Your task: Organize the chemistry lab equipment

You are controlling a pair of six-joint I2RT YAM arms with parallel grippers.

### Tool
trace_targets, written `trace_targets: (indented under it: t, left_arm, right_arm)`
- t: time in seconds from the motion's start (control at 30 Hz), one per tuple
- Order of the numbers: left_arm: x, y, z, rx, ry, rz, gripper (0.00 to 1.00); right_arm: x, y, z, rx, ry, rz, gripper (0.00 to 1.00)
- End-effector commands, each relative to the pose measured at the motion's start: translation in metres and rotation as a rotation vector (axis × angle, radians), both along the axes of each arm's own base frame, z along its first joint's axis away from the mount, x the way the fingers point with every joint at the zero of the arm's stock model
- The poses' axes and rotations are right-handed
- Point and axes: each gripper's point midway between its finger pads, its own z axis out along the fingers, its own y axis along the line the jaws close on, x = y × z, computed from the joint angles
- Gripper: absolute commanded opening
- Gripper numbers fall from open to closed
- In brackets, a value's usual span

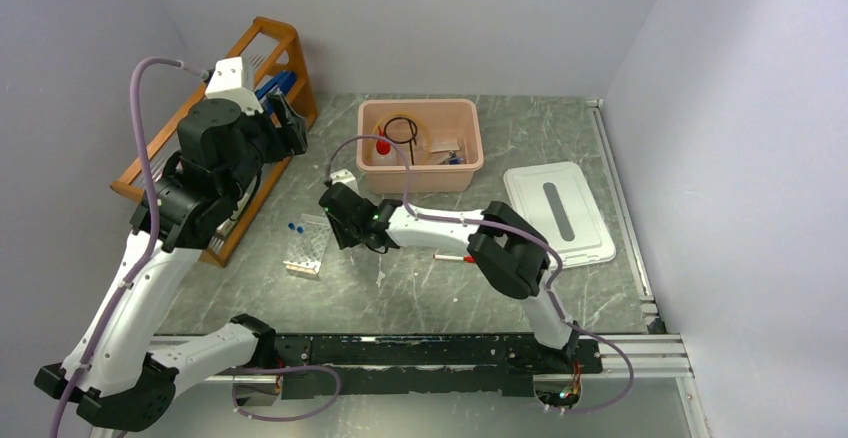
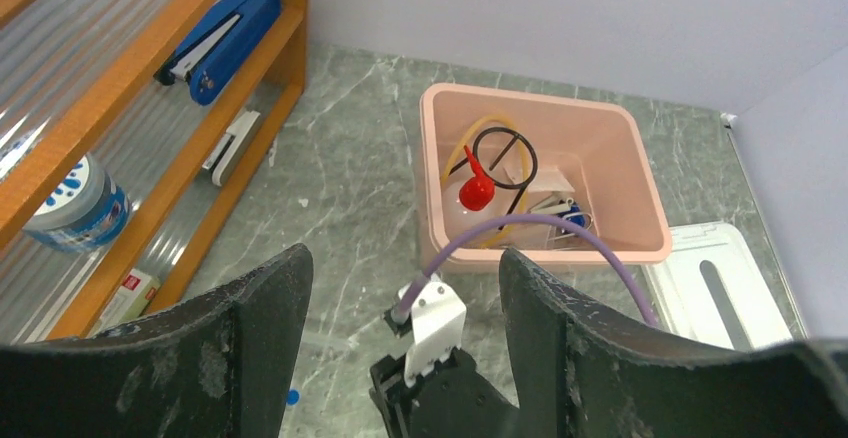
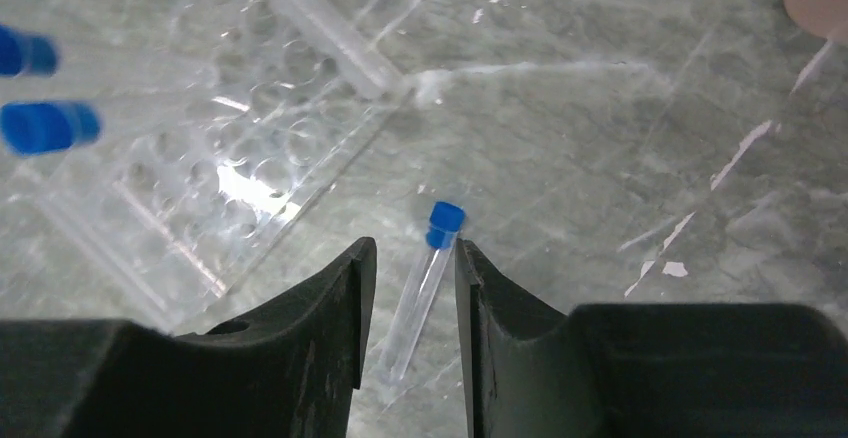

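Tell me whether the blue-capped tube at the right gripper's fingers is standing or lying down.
Lying down: the blue-capped tube stretches flat along the table, beside the clear tube rack, within the closing right gripper.

The grey marbled table (image 1: 420, 298) is carrying a pink bin (image 1: 470, 173) mid far edge. A wooden slatted rack (image 1: 290, 38) is running along the left edge, a white lid (image 1: 590, 243) is sitting near the right edge, and a clear tube rack (image 1: 310, 243) is lying left of centre, a blue-capped tube (image 3: 428, 278) resting just beside it.

Lab: tube rack (image 3: 235, 158), squeeze bottle (image 2: 474, 204)
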Motion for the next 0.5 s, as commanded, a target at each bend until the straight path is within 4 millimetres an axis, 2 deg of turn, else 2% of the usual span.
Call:
trace_targets:
  t: [0.0, 0.1, 0.23, 0.4, 0.47]
  left_arm:
    - [-0.010, 0.007, -0.003, -0.006, 0.009, 0.015, 0.73]
    - [-0.011, 0.013, -0.003, 0.001, 0.009, 0.044, 0.73]
    - [-0.011, 0.027, 0.008, 0.019, -0.011, 0.114, 0.73]
    - [-0.010, 0.023, 0.004, 0.020, 0.001, 0.097, 0.73]
    - [-0.010, 0.021, 0.001, 0.012, 0.008, 0.090, 0.72]
  right_arm:
    - [-0.001, -0.025, -0.027, -0.175, 0.065, -0.127, 0.37]
    - [-0.004, -0.025, -0.036, -0.200, 0.099, -0.130, 0.35]
    - [-0.005, -0.022, -0.041, -0.230, 0.113, -0.117, 0.33]
    - [-0.002, -0.026, -0.047, -0.273, 0.113, -0.135, 0.30]
    - [-0.003, -0.029, -0.050, -0.297, 0.123, -0.149, 0.25]
